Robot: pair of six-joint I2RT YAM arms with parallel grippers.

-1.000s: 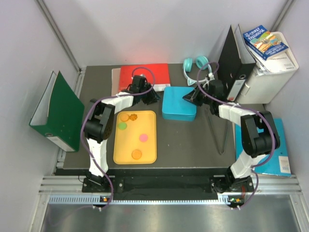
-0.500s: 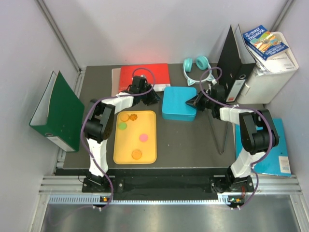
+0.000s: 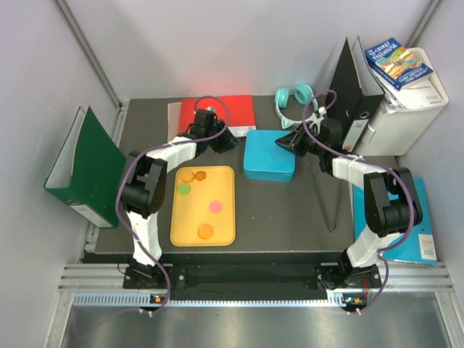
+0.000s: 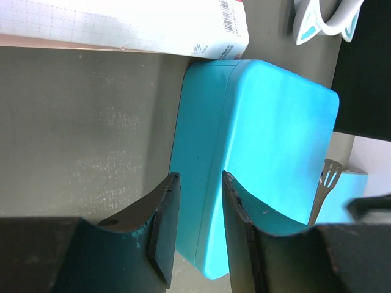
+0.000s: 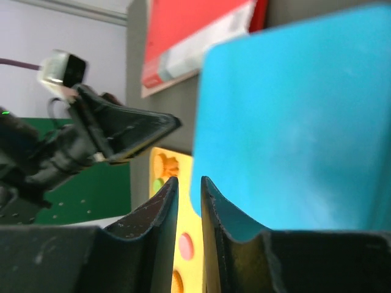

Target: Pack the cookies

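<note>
Several cookies lie on the yellow tray (image 3: 194,216): two orange ones (image 3: 193,176), a green one (image 3: 184,188), a pink one (image 3: 215,206) and an orange one (image 3: 205,231). A closed blue box (image 3: 269,158) sits right of the tray. My left gripper (image 3: 232,142) is open and empty just off the box's left end (image 4: 269,122). My right gripper (image 3: 281,143) hovers over the box's back right part, its jaws a narrow gap apart with nothing between them. The right wrist view shows the box top (image 5: 293,122), the pink cookie (image 5: 185,246) and the tray (image 5: 188,213).
A red folder (image 3: 217,112) lies behind the tray. A green binder (image 3: 83,167) stands at the left. Teal headphones (image 3: 293,96), a black binder (image 3: 351,87) and a white box with a book (image 3: 406,101) are at the back right. A pair of tongs lies right of the box.
My right gripper dipped toward the box's right end, then came back up and to the left. My left gripper has shifted slightly toward the back.
</note>
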